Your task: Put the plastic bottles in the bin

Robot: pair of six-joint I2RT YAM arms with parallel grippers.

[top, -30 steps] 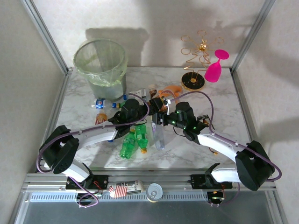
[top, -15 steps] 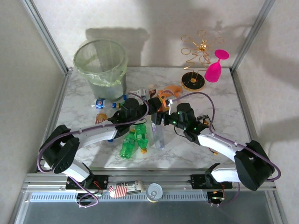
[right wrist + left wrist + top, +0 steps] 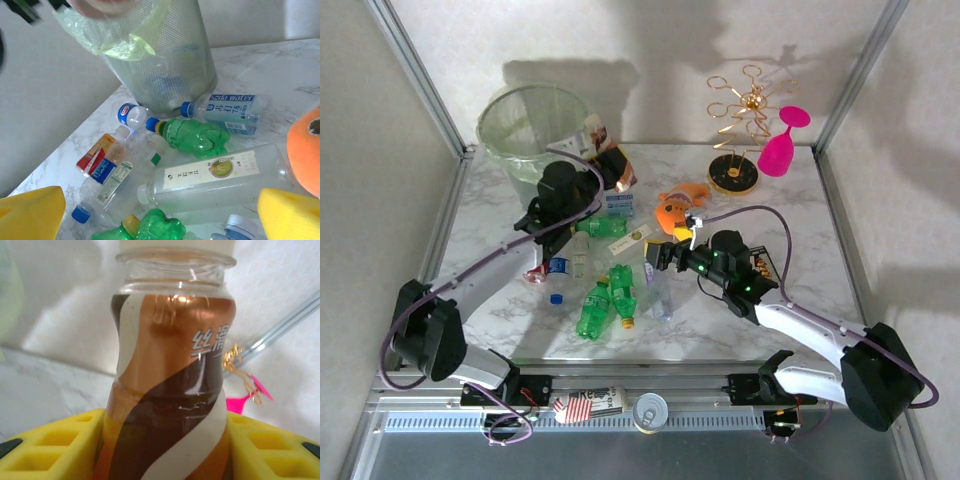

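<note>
Nearest the arms and well short of the bin, the right gripper is held well above the table with its yellow fingers spread wide and nothing between them. It's hovering right over the loose pile. I'm guessing a sloppy dip is going to nudge one of those round bottles and send it rolling away from the bin. It could also snag the orange fish toy, which is lying on the side of the pile away from the bin.

A long clear bottle and a green bottle are lying between that gripper and the bin. A soda water bottle is sitting just beside the bin's foot. They're all crowding each other, which is making a clean pinch awkward.

Further out, the left gripper is pinching a brown-labelled bottle between its pads, up by the bin's right rim. The real worry is that it's looking more beside the rim than over the opening. Letting go here is probably dropping it outside, or clipping the rim.

Way off to the bin's right, a gold wire stand and a pink goblet are standing clear of all this.
</note>
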